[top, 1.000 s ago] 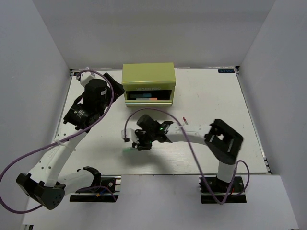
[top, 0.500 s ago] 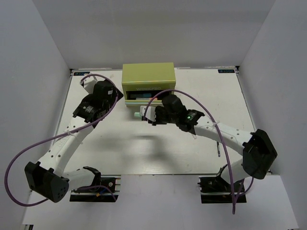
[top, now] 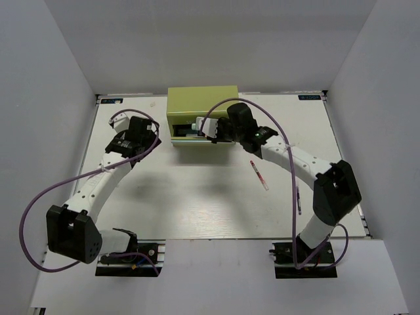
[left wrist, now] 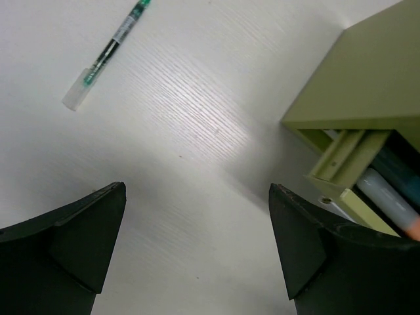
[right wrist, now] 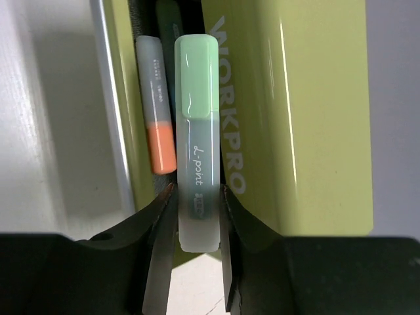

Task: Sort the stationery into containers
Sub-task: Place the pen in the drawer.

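Note:
The olive tool chest (top: 202, 105) stands at the back of the table with its drawer (top: 197, 134) pulled out. My right gripper (top: 210, 128) is shut on the pale green marker (right wrist: 197, 131) and holds it over the open drawer, beside the chest's lettered front (right wrist: 295, 111). An orange/grey marker (right wrist: 157, 125) lies in the drawer and also shows in the left wrist view (left wrist: 394, 209). My left gripper (left wrist: 197, 191) hangs open over bare table, left of the chest (left wrist: 367, 79). A thin red-white pen (top: 258, 174) and a thin dark blue pen (top: 297, 199) lie on the table to the right.
In the left wrist view a thin clear pen with green ink (left wrist: 108, 51) lies on the table beyond the left gripper. White walls enclose the table on three sides. The right arm's purple cable (top: 223, 105) loops over the chest.
The right arm has carried the pale green marker from the middle of the table up to the chest's open drawer. The left arm has shifted slightly and stays open.

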{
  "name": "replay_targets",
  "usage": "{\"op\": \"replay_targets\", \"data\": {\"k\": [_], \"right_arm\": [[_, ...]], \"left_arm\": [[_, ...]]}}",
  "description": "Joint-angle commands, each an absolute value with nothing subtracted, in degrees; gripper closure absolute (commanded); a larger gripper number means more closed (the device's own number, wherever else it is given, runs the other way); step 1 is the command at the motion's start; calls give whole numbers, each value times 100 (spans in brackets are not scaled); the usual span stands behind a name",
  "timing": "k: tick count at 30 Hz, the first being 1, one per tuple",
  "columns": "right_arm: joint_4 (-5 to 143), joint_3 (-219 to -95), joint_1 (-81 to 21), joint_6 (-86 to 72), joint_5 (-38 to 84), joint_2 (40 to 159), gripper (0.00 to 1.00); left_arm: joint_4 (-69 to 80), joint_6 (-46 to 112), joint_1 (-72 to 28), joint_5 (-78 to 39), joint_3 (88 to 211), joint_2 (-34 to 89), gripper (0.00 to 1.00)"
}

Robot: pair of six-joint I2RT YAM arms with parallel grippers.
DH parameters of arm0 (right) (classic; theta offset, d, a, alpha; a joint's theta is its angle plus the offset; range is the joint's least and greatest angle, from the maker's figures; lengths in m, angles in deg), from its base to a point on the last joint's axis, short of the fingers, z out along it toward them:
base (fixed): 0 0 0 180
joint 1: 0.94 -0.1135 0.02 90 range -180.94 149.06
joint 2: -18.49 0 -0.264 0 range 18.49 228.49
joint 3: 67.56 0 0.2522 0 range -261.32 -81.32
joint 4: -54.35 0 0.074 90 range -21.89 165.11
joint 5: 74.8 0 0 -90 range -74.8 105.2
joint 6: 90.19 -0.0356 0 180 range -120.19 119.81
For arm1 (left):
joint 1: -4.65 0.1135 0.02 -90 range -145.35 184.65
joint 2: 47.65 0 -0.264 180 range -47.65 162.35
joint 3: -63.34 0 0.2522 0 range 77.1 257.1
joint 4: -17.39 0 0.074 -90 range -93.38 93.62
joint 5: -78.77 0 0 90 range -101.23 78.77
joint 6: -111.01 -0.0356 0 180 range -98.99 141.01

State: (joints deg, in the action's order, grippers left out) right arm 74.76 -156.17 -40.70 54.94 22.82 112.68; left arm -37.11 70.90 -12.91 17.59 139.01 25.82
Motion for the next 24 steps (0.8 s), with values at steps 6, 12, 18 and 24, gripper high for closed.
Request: {"op": "replay_targets", "data": {"k": [6, 12, 18, 24], "right_arm": [[8313, -16779, -3891, 5545, 2838, 11930, 39], [8822, -17281, -3776, 5070, 3418, 11965, 45], [9718, -17562, -3724, 5174, 4874, 11930, 100], [11222, -17895, -3793, 6238, 5967, 12263, 100]], "left_arm": [[-3804, 6312, -704, 1769, 14083, 3004, 0], [-3628, 5968, -212, 1312, 14083, 3478, 2], [-3329, 5618, 122, 961, 14030, 3672, 8], [-3118, 5283, 420, 837, 14091, 4101, 16]]}}
